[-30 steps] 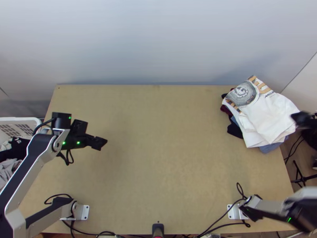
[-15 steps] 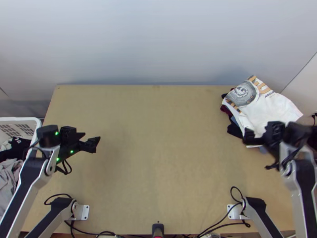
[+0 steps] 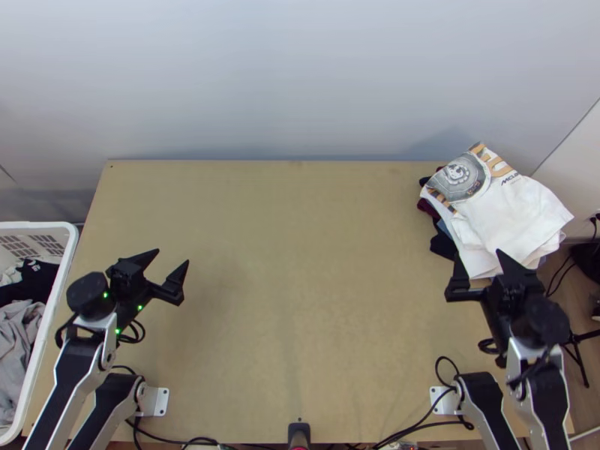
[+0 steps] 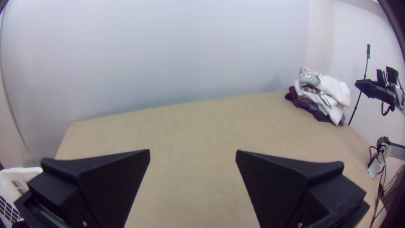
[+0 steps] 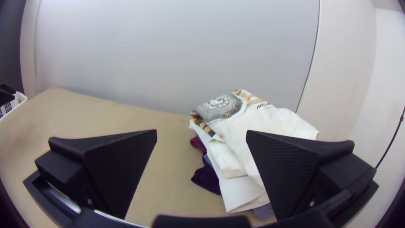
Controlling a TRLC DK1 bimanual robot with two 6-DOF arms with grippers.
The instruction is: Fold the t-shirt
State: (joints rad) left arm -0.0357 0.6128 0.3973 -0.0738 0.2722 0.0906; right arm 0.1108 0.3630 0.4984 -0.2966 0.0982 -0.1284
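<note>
well, taking the middle of the wooden table [image 3: 300, 300] as the clock's centre and its far side as twelve, a small dark device [image 3: 298, 431] sits at six on the near edge. a pale mounting plate [image 3: 160, 403] stands at eight and its twin [image 3: 442, 401] at four, with black cables [image 3: 420, 409] looping beside them. the white basket [image 3: 72, 259], around nine and off the table's side, holds grey cloth [image 3: 16, 337] and black cloth [image 3: 41, 279], bunched. the left gripper [image 3: 173, 256] hangs between nine and ten with its jaws released, the two black fingers spread wide apart. between two and three, the right gripper [image 3: 478, 253] is likewise released, its fingers well parted and pointing toward the pile, near the pile's closest edge. past them, a little after two, the white t-shirt [image 3: 517, 214] lies folded on top of the pile at the far corner, its grey and orange print uppermost toward the pale wall [image 3: 300, 75]. under it show dark red cloth [image 3: 428, 208] and navy cloth [image 3: 442, 244], one layer jutting out beyond another.
</note>
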